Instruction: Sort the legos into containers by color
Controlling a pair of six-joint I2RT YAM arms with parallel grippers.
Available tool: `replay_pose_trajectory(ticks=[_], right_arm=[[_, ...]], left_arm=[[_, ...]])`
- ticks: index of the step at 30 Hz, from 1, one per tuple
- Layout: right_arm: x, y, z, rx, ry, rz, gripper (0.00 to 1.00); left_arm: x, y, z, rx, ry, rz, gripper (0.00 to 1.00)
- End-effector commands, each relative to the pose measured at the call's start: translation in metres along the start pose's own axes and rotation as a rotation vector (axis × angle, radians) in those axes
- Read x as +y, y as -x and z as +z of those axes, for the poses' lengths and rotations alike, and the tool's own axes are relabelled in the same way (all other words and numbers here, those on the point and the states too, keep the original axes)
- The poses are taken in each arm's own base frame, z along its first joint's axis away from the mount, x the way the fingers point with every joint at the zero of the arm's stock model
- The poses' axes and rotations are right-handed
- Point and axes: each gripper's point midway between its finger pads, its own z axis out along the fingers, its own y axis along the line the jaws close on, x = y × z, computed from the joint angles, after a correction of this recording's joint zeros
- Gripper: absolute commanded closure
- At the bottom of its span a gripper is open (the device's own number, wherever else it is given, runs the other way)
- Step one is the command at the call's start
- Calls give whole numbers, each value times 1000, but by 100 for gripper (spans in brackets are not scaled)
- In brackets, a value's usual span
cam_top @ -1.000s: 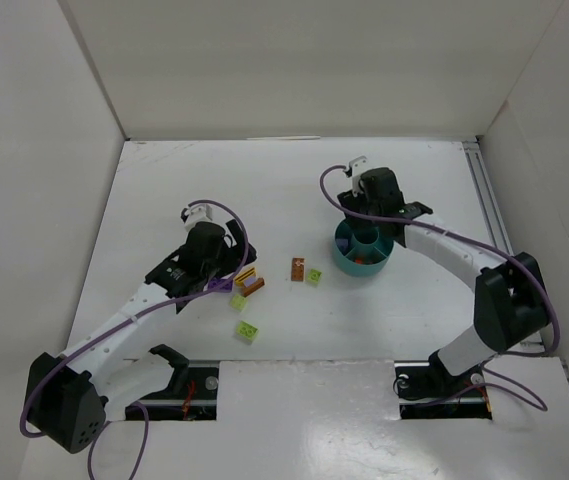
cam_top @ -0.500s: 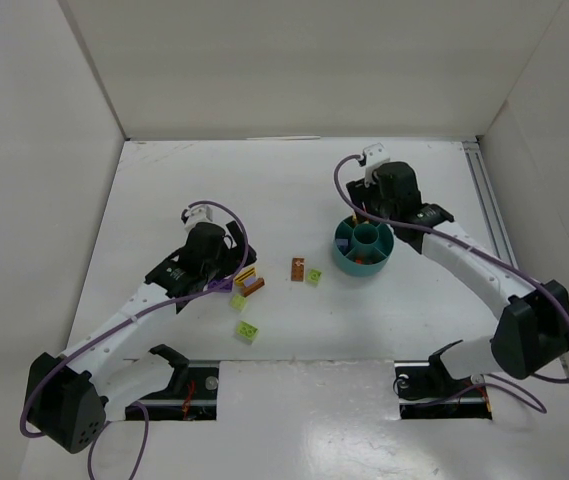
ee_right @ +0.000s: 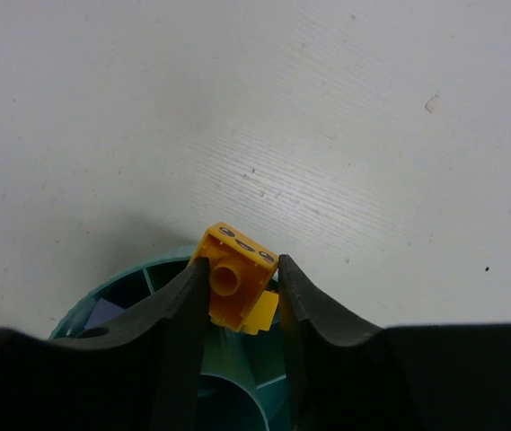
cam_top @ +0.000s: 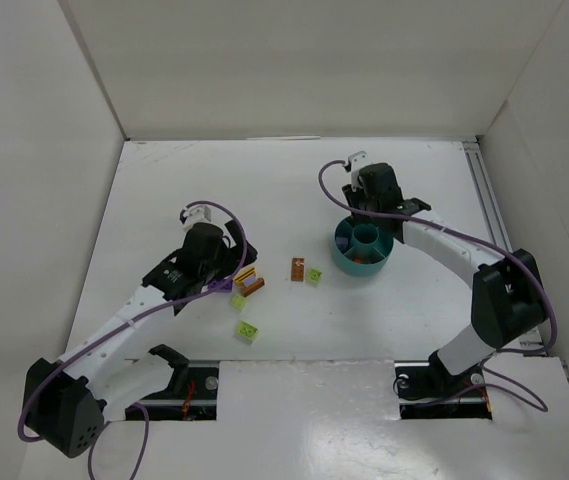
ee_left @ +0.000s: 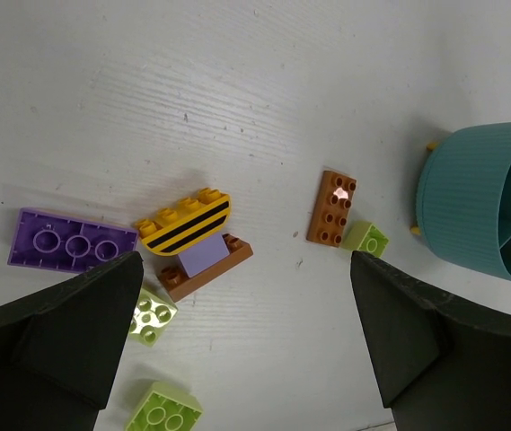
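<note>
My right gripper (ee_right: 240, 274) is shut on a yellow brick (ee_right: 235, 280), holding it over the far rim of the teal bowl (ee_right: 161, 285). A second yellow piece shows just under it. In the top view this gripper (cam_top: 367, 205) hangs at the far side of the bowl (cam_top: 342, 262). My left gripper (ee_left: 244, 296) is open and empty above loose bricks: a purple plate (ee_left: 71, 241), a yellow striped brick (ee_left: 186, 222) on a brown and lavender stack (ee_left: 206, 263), a brown brick (ee_left: 332, 207) and lime bricks (ee_left: 365, 238) (ee_left: 152, 316) (ee_left: 163, 411).
The bowl (ee_left: 471, 206) stands at the right edge of the left wrist view. In the top view the brown (cam_top: 297, 270) and lime (cam_top: 314, 274) bricks lie between the arms, left of the bowl. White walls enclose the table on three sides.
The right arm swung to the right and came back, with its gripper again at the bowl's far rim. The left arm has hardly moved.
</note>
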Motion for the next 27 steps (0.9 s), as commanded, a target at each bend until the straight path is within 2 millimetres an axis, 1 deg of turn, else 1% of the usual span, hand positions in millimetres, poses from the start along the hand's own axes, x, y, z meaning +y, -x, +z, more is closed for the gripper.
replay_pose_trajectory(ticks=[1,2,3,4,5,7,8,9,11,12,13,15,16,17,18,19,22,23,27], right_arm=[[6,35,-4,-112,27,19,60],[5,37,-7,-121,26,21,65],[7,32,-6,-110,36,18,67],[7,27,-10,-109,36,18,71],[8,27,-10,-110,46,17,72],[6,22,-16,-110,36,18,74],[7,18,-15,-101,37,17,74],[5,22,-19,-115,36,19,76],[6,13,-20,-100,37,16,78],[5,17,-24,-115,36,19,78],[5,12,-27,-106,37,17,80],[7,6,-29,-92,49,14,80],[1,12,-35,-114,39,24,81],[4,7,-34,-106,55,21,81],[7,11,-38,-121,75,13,82],[5,11,-38,-122,85,19,82],[9,11,-38,-128,128,-8,82],[13,5,-30,-105,139,-23,82],[16,-5,-20,-61,145,-27,82]], left_arm=[[-5,5,-5,-21,-30,-9,0],[-5,5,-5,-21,-30,-9,0],[-6,6,-7,-27,-37,-11,0],[-6,6,-7,-27,-37,-11,0],[-6,6,-7,-27,-37,-11,0],[-2,4,-5,-21,-30,0,0],[-2,4,-5,-21,-30,0,0],[-2,4,-5,-21,-30,0,0],[-2,4,-5,-21,-30,9,0],[-2,4,-5,-21,-30,9,0],[-2,4,-5,-21,-30,9,0],[-2,4,-5,-21,-30,9,0],[-2,4,-5,-21,-30,9,0],[-4,5,-5,-28,-37,8,0],[-4,5,-5,-28,-38,8,0],[-4,5,-5,-28,-38,8,0],[-5,5,-3,-28,-38,8,0],[-5,5,-3,-28,-38,8,0],[-5,5,0,-21,-29,19,0]])
